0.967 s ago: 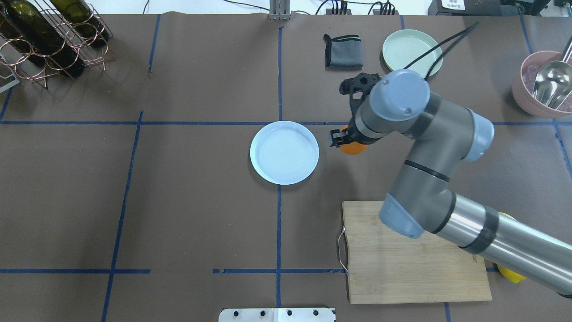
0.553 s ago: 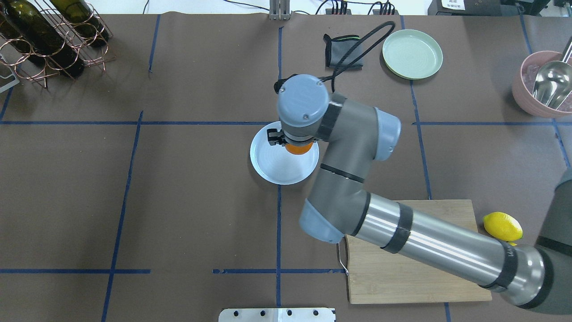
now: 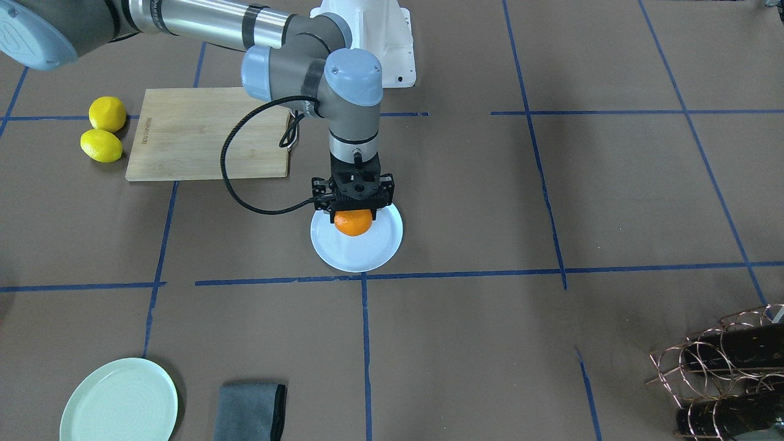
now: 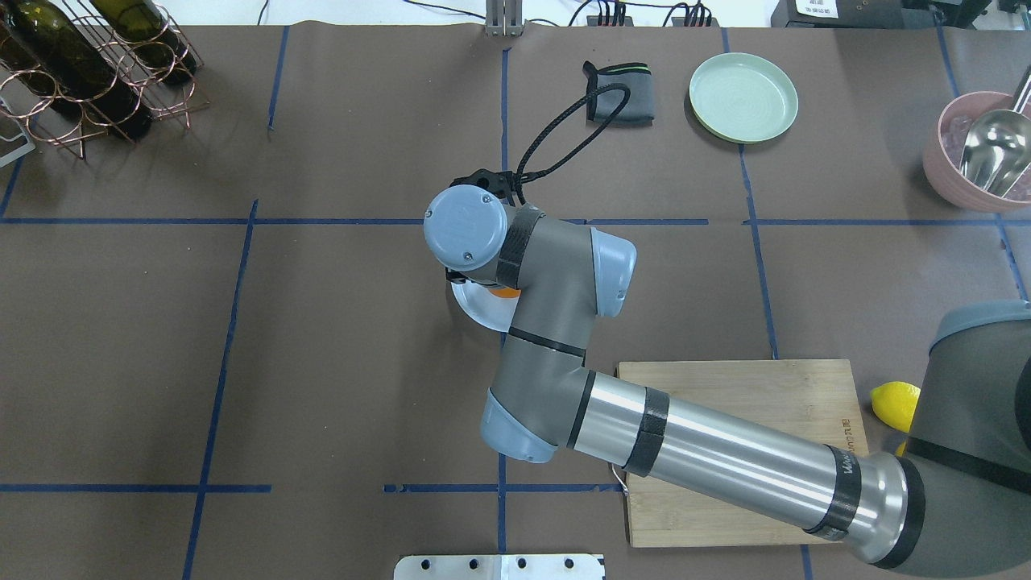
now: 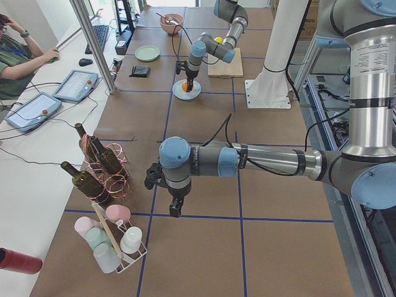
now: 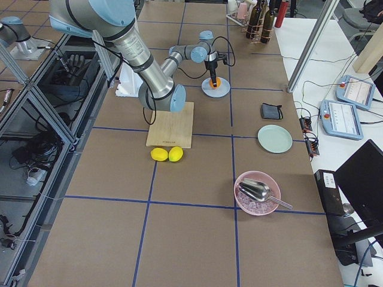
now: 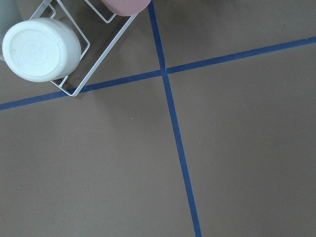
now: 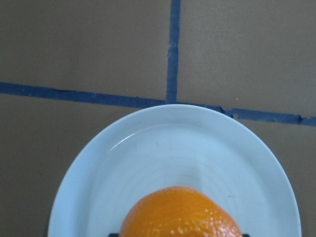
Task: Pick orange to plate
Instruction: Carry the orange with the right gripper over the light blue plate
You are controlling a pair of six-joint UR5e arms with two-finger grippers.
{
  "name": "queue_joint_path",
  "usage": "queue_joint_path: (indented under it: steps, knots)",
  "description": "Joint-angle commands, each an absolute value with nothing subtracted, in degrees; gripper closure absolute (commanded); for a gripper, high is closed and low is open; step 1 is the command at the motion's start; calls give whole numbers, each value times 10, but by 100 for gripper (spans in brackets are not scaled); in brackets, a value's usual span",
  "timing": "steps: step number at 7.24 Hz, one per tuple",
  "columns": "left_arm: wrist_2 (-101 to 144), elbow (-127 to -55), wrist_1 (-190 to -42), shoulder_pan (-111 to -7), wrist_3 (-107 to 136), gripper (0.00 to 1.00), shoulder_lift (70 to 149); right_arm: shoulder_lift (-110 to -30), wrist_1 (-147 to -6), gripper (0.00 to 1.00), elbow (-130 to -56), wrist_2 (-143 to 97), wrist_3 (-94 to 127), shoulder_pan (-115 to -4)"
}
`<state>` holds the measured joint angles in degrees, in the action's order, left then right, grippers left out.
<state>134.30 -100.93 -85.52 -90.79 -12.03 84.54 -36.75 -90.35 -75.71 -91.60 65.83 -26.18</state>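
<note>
The orange [image 3: 353, 223] sits between the fingers of my right gripper [image 3: 353, 218], which is shut on it. It hangs low over the near half of the white plate [image 3: 361, 254]; I cannot tell whether it touches. In the right wrist view the orange [image 8: 180, 213] fills the bottom edge above the plate [image 8: 163, 143]. From overhead my right wrist hides most of the plate [image 4: 474, 311], and only a sliver of the orange [image 4: 507, 294] shows. My left gripper [image 5: 176, 207] hangs far off near the bottle rack; whether it is open or shut I cannot tell.
Two lemons [image 3: 107, 113] [image 3: 101, 146] lie beside a wooden cutting board [image 3: 208, 133]. A mint-green plate [image 3: 119, 401] and a grey cloth [image 3: 251, 410] lie on the operators' side. A pink bowl with a scoop [image 4: 987, 153] and a bottle rack [image 4: 89, 72] stand in the far corners.
My right arm carried the orange leftward from beside the white plate to over it, and its wrist now covers most of the plate from overhead.
</note>
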Motion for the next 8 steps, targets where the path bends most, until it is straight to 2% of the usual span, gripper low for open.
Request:
queue_joint_path:
  steps: [1, 2, 3, 4, 6, 8]
  knots:
    - [1343, -1009, -855, -908, -120, 0, 846, -368, -904, 74, -747, -906, 658, -261]
    - [1343, -1009, -855, -908, -120, 0, 848, -367, -904, 48, -747, -906, 658, -261]
    - [1343, -1009, -855, -908, -120, 0, 848, -367, -903, 5, -747, -906, 659, -261]
    - [1343, -1009, -855, -908, -120, 0, 848, -366, -901, 0, -747, -906, 659, -262]
    - [1343, -1009, -855, -908, -120, 0, 848, -366, -901, 0, -758, -915, 647, -276]
    - [1343, -1008, -855, -908, -120, 0, 838, -378, -906, 0, -807, -1008, 588, -353]
